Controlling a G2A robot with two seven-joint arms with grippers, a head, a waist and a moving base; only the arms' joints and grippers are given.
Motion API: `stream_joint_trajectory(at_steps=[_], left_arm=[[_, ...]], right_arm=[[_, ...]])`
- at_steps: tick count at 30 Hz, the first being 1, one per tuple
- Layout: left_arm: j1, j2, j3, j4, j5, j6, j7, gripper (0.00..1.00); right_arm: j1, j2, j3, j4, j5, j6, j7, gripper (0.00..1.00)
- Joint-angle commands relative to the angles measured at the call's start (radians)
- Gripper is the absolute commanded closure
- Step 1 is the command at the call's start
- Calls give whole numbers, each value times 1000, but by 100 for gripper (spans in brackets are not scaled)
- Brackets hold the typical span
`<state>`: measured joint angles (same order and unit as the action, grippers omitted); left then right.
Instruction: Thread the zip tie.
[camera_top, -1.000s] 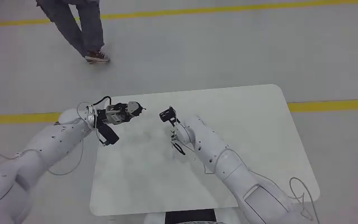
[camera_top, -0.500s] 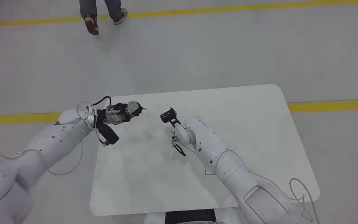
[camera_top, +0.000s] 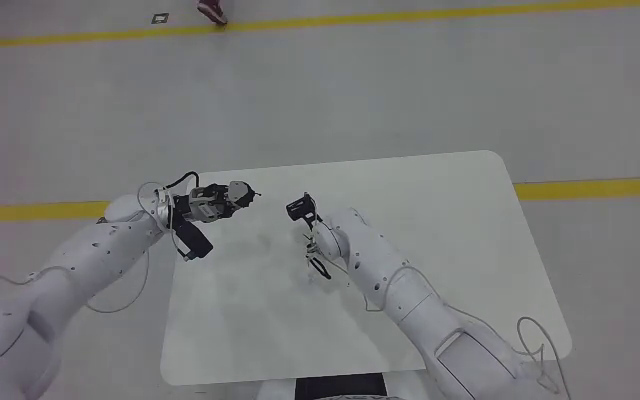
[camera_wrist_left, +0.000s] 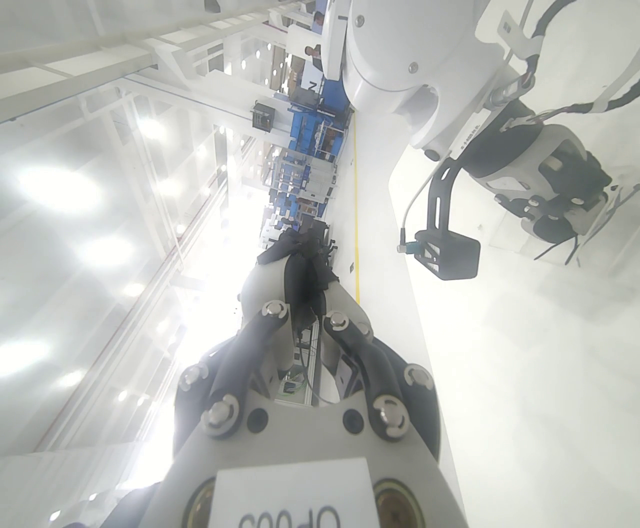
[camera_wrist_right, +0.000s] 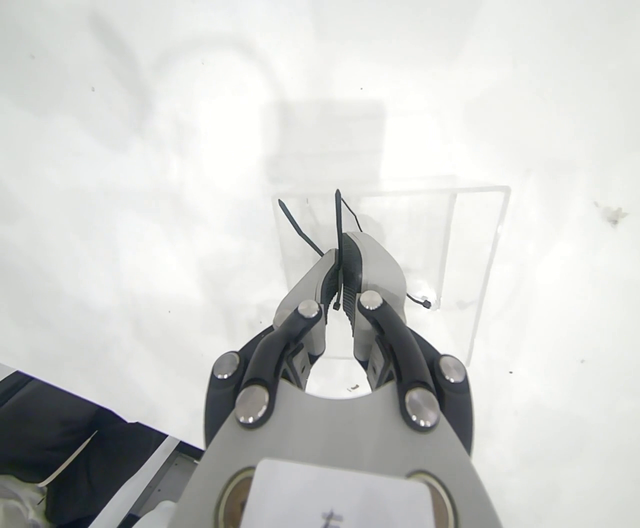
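My right gripper (camera_wrist_right: 341, 272) is shut on a black zip tie (camera_wrist_right: 339, 235), whose head sits between the pads and whose tail points out past the fingertips. It hangs just above a clear tray (camera_wrist_right: 481, 280) on the white table (camera_top: 440, 230). A second black zip tie (camera_wrist_right: 299, 229) sticks out beside one finger, and the head end of a tie sticks out from behind the other. In the top view the right gripper (camera_top: 316, 254) is near the table's middle left. My left gripper (camera_top: 243, 194) is held above the table's far left edge, shut, with a thin black zip tie strand (camera_wrist_left: 314, 320) between its fingers.
The right arm's black wrist camera (camera_wrist_left: 447, 255) and its gripper (camera_wrist_left: 575, 220) appear across from the left gripper. The table's right half (camera_top: 470, 260) is bare white surface. A yellow floor line (camera_top: 570, 187) runs beside the table.
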<state>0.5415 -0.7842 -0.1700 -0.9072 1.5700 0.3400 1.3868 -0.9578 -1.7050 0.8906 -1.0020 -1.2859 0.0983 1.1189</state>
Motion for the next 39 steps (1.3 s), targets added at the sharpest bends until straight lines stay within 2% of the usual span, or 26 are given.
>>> stream_joint_trajectory(at_steps=[1,7,12,17,21,25,30,35,39], left_arm=[[0,0,0,0,0,0,0,100],[0,0,0,0,0,0,0,100],[0,0,0,0,0,0,0,100],[0,0,0,0,0,0,0,100],[0,0,0,0,0,0,0,100],[0,0,0,0,0,0,0,100],[0,0,0,0,0,0,0,100],[0,0,0,0,0,0,0,100],[0,0,0,0,0,0,0,100]], right_arm=[[1,0,2,0,2,2,-3,100],[-11,9,19,-46,-11,11,11,100],[-42,24,50,-128,-23,7,44,100],[-81,42,105,-235,7,-22,89,100],[-118,59,177,-334,98,-70,147,100],[-131,73,245,-383,208,-108,214,100],[-116,84,307,-362,374,-129,271,100],[-69,97,319,-252,596,-108,271,100],[-60,99,318,-237,623,-106,271,100]])
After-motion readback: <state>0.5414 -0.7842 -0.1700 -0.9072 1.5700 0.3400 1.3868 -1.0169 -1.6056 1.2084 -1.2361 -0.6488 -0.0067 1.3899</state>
